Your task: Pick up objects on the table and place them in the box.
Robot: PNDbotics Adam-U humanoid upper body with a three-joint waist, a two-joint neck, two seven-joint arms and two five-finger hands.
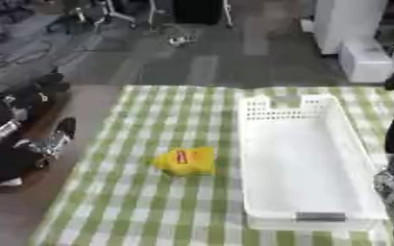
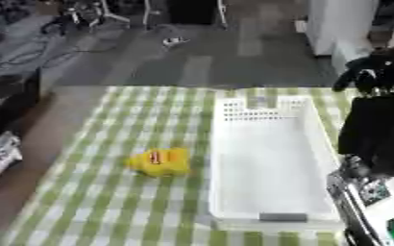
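Note:
A yellow packet (image 1: 186,161) with a red label lies on the green-and-white checked tablecloth (image 1: 133,206), just left of the box. The white plastic box (image 1: 244,163) stands lengthwise on the right half of the table, and only its bare white floor shows inside. My left hand (image 1: 41,146), black with silver parts, hangs off the table's left edge, well left of the packet. My right hand (image 2: 375,129) is a dark shape at the right edge, beside the box's right wall and slightly above it. Neither hand touches anything.
A brown strip of bare table (image 1: 32,202) runs along the cloth's left side. Beyond the far edge lie grey floor, cables and a white cabinet (image 1: 351,29). The silver part of my right arm, with green parts (image 2: 375,199), is at the lower right, next to the box.

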